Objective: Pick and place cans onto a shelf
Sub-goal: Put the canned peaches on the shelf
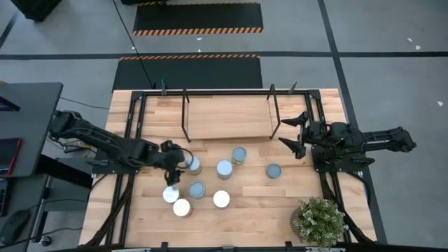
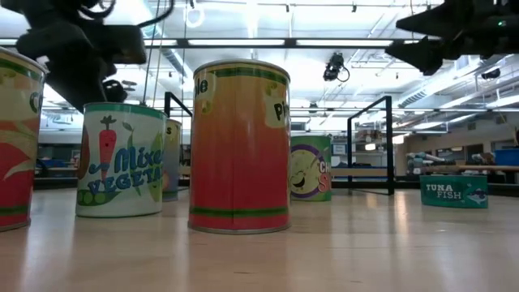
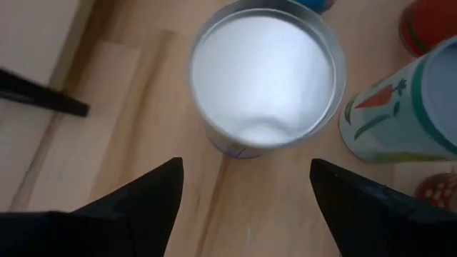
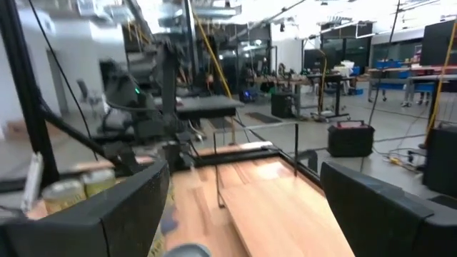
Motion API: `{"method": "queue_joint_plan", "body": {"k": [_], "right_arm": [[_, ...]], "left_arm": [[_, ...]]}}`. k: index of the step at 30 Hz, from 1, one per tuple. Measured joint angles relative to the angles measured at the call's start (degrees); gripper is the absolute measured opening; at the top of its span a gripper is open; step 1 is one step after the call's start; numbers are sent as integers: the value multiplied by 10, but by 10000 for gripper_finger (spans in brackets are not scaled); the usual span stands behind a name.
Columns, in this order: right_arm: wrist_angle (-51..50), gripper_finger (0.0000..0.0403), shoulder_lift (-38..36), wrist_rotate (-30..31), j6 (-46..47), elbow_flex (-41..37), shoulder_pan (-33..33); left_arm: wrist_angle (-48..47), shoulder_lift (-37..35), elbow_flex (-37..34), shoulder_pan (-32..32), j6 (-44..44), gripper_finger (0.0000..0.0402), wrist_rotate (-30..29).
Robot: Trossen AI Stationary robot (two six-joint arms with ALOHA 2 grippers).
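Several cans stand upright on their bases on the table: silver-topped ones (image 1: 224, 169) (image 1: 239, 155) (image 1: 273, 171) in the middle and others (image 1: 181, 207) nearer the front. My left gripper (image 1: 180, 165) is open, just left of a white-topped can (image 1: 194, 165). In the left wrist view that can (image 3: 264, 71) stands ahead of the open fingers (image 3: 246, 182), not between them. My right gripper (image 1: 297, 134) is open and empty beside the right end of the wooden shelf (image 1: 227, 115), above the table. The right wrist view looks between its fingers (image 4: 243, 214) across the shelf board (image 4: 278, 193).
A bushy green plant (image 1: 318, 220) stands at the table's near right corner. A mixed-vegetables can (image 3: 407, 107) stands close beside the white-topped can. The shelf's black rod frame (image 1: 185, 112) rises at its two ends. A flat tuna tin (image 2: 454, 191) stands on the right.
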Motion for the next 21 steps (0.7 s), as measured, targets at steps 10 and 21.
{"method": "queue_joint_plan", "body": {"k": [10, 21], "right_arm": [[70, 372, 68, 0, -26, 0, 0], [107, 372, 91, -29, -41, 0, 0]], "left_arm": [[-3, 124, 95, 25, 45, 312, 6], [47, 161, 117, 52, 93, 312, 23]]}}
